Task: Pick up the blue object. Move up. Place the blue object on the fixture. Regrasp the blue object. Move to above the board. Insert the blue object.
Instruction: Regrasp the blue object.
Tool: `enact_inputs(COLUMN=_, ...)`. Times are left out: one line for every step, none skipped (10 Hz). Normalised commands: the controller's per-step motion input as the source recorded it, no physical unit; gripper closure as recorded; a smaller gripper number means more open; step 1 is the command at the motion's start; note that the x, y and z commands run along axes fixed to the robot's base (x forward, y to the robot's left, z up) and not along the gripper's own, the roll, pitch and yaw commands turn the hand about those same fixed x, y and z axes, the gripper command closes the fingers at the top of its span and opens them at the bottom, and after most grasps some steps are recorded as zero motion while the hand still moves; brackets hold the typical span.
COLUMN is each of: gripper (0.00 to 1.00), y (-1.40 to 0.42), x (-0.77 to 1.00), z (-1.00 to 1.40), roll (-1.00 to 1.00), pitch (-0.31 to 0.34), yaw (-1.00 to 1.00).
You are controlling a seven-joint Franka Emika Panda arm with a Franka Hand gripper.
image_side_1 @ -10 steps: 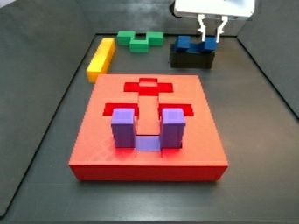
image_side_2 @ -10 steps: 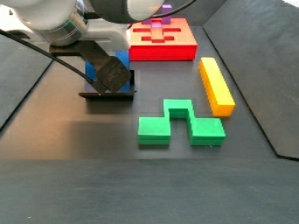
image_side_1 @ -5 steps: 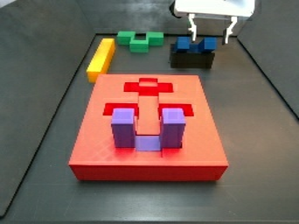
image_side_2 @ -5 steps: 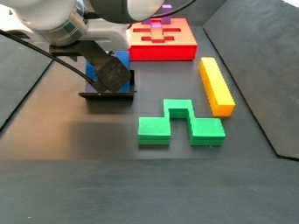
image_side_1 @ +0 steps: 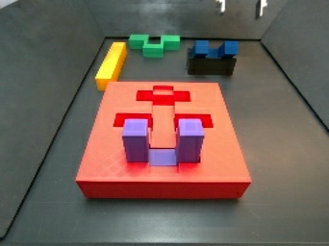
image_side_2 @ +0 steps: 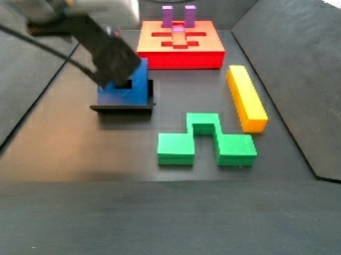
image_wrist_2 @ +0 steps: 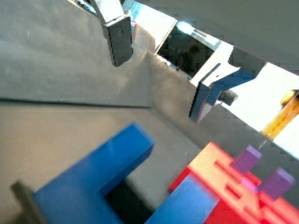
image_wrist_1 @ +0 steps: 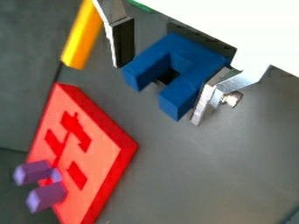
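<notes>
Since the earlier pictures the gripper (image_wrist_1: 166, 72) has let go of the blue object (image_side_1: 216, 47) and lifted away: a second ago its fingers straddled the block at the fixture (image_side_1: 211, 65), and now only the fingertips (image_side_1: 240, 7) show at the top edge of a side view, well above it. The blue object rests on the fixture near the far right corner of the tabletop as that side view has it, prongs up and notch between them; in the opposite side view it sits against the fixture's upright (image_side_2: 131, 80), partly hidden by the blurred arm. In both wrist views the silver fingers (image_wrist_2: 118, 39) stand wide apart with nothing between them, so the claw is open and empty. The step in hand is judged to be the regrasp. To do it well, the gripper should probably come straight down centred over the block, so that the pads close squarely on two flat, parallel faces rather than across a prong corner, and deep enough that the block cannot pivot when lifted. It likely matters to leave the end meant for insertion free. The board (image_side_1: 164, 139) lies near the middle of the tabletop, with the purple block (image_side_1: 162, 140) already standing in it and a cross-shaped recess (image_side_1: 162, 95) open behind.
</notes>
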Motion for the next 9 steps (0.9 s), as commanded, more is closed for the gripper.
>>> enact_inputs(gripper=0.0, y=-0.34, x=0.0, z=0.32, roll=1.0, pitch=0.429, yaw=0.12)
enact_inputs(gripper=0.0, y=-0.46, x=0.0, z=0.05, roll=1.0, pitch=0.26, yaw=0.08)
enact_inputs(gripper=0.0, y=-0.4, x=-0.06, z=-0.21, roll=0.92, pitch=0.0, yaw=0.0)
enact_inputs(gripper=0.0, y=-0.36, x=-0.08, z=-0.37, roll=0.93, pitch=0.0, yaw=0.0)
enact_inputs(gripper=0.0, y=-0.07, x=0.0, z=-0.05, roll=0.21, pitch=0.0, yaw=0.05)
enact_inputs(gripper=0.0, y=-0.09, x=-0.01, z=0.0, roll=0.03, pitch=0.0, yaw=0.0)
enact_inputs(gripper=0.0, y=-0.51, x=-0.35, z=0.16, roll=0.95, pitch=-0.117, yaw=-0.21)
enact_inputs(gripper=0.0, y=-0.35, x=-0.33, z=0.33, roll=1.0, pitch=-0.114, yaw=-0.16)
enact_inputs(gripper=0.0, y=-0.33, x=-0.27, z=0.19, roll=1.0, pitch=-0.157, yaw=-0.14)
